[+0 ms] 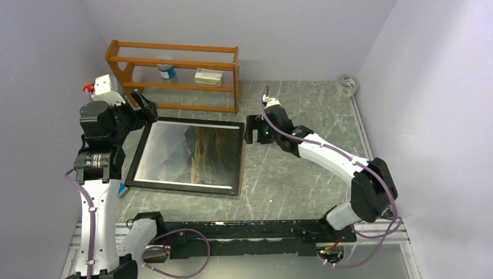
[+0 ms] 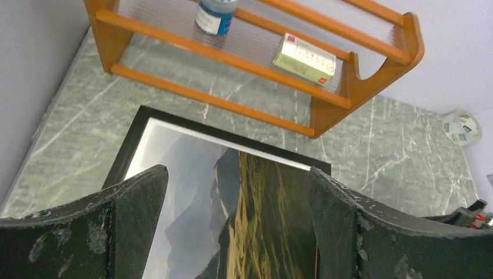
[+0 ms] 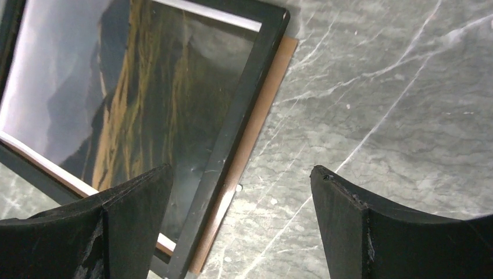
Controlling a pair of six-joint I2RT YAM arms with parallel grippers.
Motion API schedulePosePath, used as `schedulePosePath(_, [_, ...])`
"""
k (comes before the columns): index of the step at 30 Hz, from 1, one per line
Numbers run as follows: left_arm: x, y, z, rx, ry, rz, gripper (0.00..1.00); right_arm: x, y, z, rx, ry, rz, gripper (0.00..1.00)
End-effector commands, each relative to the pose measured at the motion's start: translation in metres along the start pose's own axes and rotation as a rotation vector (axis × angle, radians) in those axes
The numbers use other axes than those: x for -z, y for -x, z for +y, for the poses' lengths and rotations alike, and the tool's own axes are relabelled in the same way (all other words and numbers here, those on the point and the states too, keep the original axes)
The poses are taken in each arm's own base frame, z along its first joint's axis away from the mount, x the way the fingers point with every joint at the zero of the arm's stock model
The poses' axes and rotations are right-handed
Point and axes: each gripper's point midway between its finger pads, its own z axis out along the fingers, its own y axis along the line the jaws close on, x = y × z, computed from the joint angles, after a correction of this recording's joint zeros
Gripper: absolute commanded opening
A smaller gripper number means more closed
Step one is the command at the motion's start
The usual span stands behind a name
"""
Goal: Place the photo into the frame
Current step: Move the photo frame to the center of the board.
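Checking in: where's the photo?
— Flat inside the frame on the worktop, seemingly seated; left pincer and right pincer both spread, empty.
— Next?
— Probably nudging the backing board square beneath.

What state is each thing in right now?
frame, flat on the table, black face up
photo, face up, showing inside the frame's opening
backing board, under the frame, sticking out past one edge
left tool, open, empty
right tool, open, empty

No legible text or labels
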Motion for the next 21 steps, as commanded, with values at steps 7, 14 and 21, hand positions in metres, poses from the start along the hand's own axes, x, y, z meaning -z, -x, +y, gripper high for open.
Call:
schedulePosePath(7, [0.005,-0.032,0.016,0.057,0.072,0.069,0.94,-0.033,-0.034,-0.005,0.027,-0.117,0.079,0.92])
schedulePosePath(14, [-0.007,-0.079,0.026,0.119,0.094,0.172,0.94,-0.049,-0.057,-0.005,0.049,-0.165,0.148,0.90])
schedulePosePath(21, [-0.016,-0.126,0.039,0.167,0.133,0.282,0.94,-0.069,-0.073,0.008,0.070,-0.126,0.205,0.88])
